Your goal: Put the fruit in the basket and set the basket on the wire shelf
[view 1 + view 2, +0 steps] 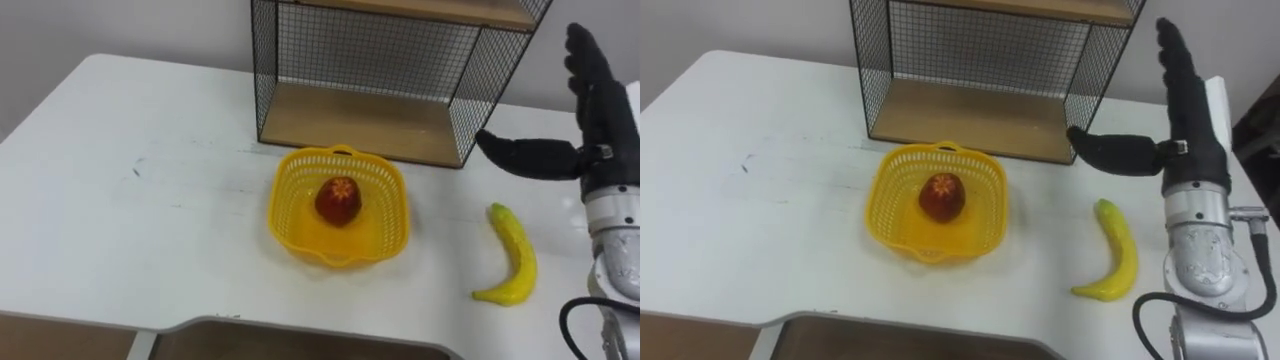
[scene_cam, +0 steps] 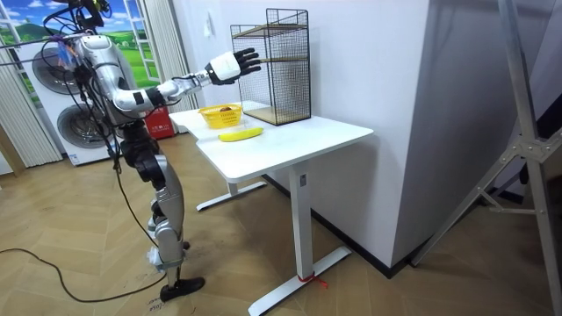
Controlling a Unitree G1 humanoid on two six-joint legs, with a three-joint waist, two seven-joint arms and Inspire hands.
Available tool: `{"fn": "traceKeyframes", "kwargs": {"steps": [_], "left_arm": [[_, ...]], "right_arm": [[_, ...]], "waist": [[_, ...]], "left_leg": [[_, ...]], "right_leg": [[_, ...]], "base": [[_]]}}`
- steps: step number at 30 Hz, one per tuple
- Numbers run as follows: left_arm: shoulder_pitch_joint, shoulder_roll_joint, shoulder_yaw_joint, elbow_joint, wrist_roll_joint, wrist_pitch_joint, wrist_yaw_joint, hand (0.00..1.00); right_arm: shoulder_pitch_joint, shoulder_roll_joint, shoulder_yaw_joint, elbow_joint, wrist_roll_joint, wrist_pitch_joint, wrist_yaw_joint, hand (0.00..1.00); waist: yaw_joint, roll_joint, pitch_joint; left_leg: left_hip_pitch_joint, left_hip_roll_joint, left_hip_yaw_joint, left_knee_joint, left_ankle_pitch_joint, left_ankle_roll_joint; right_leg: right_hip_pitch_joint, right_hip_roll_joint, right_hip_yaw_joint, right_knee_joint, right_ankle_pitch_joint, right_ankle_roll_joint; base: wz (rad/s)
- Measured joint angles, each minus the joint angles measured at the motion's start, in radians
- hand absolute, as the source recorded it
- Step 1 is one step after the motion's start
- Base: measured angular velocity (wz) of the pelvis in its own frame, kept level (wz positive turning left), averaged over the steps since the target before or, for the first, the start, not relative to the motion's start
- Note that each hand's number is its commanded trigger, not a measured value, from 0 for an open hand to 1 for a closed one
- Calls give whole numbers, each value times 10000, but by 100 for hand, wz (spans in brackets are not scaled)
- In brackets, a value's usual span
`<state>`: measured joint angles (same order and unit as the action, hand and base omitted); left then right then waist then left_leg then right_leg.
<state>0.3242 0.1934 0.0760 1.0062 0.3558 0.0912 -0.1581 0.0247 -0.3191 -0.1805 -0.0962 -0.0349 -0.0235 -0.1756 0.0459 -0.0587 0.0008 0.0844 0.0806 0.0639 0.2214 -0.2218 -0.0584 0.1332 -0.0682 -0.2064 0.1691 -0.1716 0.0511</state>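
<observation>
The white tabletop (image 1: 130, 200) is bare on the side farthest to the left of the hand. Next comes the yellow basket (image 1: 290, 210), which stands on the tabletop well to the left of the right hand (image 1: 608, 125) and lower than it. A red apple (image 1: 338, 200) lies in the middle of the basket. Just beyond the basket, up and to the left of the hand, the wire shelf (image 1: 370, 120) stands on the tabletop. Its wooden lower board carries nothing, and its right lower corner is near the thumb's tip.

The banana (image 1: 515, 255) lies on the tabletop outside the basket. It is below the hand and just left of the wrist, apart from both, with its curve bowing to the right. It sits between the basket and the arm, nearer the arm.

At the far right, the right hand is raised above the tabletop. Its fingers are straight and point up and away from the robot, the thumb is stretched out to the left toward the shelf, and it holds nothing.

In the room view the robot stands upright at the long front side of the table on the room view's left. Its right arm reaches forward, with the hand (image 2: 230, 65) in the air above the tabletop, short of the shelf (image 2: 281, 66).
</observation>
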Motion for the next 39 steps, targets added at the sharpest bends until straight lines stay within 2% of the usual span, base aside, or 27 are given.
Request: {"fn": "traceKeyframes", "kwargs": {"steps": [4,7,15,17,21,28,30,32,33,39], "left_arm": [[-38,-40,3,5,-115,144,47,0],[-48,-51,5,-2,-102,245,109,0],[-47,-66,-12,-35,17,339,98,0],[-68,-47,-15,-44,-27,340,101,0],[-54,-48,-28,-41,-114,361,103,0],[20,-47,-12,-167,-113,598,106,0],[18,-48,-12,-203,-110,622,112,0],[40,-48,-14,-285,-101,637,147,0],[40,-48,-14,-300,-101,637,159,0],[41,-56,-22,-357,-110,789,208,0]], "right_arm": [[-8,-2,6,781,116,46,-522,0],[-8,-14,2,1209,179,258,-747,0],[-12,-17,-11,1650,320,359,-710,0],[-94,-17,-4,1894,309,360,-628,0],[-357,-16,-2,2450,312,475,-498,0],[-417,-16,2,2609,384,830,176,0],[-418,-17,31,2612,365,909,374,0],[-421,-20,43,2846,289,913,754,0],[-420,-20,47,2931,288,921,870,0],[-381,-23,336,3524,-169,1304,1755,0]], "waist": [[10,-17,-19],[-111,-38,-13],[-144,-164,46],[-163,-256,97],[-197,-307,106],[-310,-250,70],[-322,-243,30],[-348,-267,-90],[-347,-279,-108],[-362,-306,-100]], "left_leg": [[151,2,162,-81,5,8],[158,2,179,-96,6,10],[310,-7,317,-203,13,19],[309,-6,313,-200,13,20],[292,-6,310,-211,12,20],[282,-5,301,-233,12,20],[268,-4,305,-238,12,19],[286,-5,304,-234,12,20],[303,-4,304,-232,12,20],[325,1,302,-160,12,20]], "right_leg": [[-22,-1,167,54,-2,3],[-46,-2,192,67,-4,7],[-2,-1,363,21,-12,20],[-1,0,356,14,-11,19],[-23,0,357,13,-11,20],[-44,2,350,10,-12,20],[-69,3,357,12,-11,19],[-49,3,361,15,-11,20],[-33,3,362,18,-11,20],[7,3,372,66,-7,14]], "base": [[-12],[-3],[-5],[0],[0],[0],[0],[0],[0],[0]]}}
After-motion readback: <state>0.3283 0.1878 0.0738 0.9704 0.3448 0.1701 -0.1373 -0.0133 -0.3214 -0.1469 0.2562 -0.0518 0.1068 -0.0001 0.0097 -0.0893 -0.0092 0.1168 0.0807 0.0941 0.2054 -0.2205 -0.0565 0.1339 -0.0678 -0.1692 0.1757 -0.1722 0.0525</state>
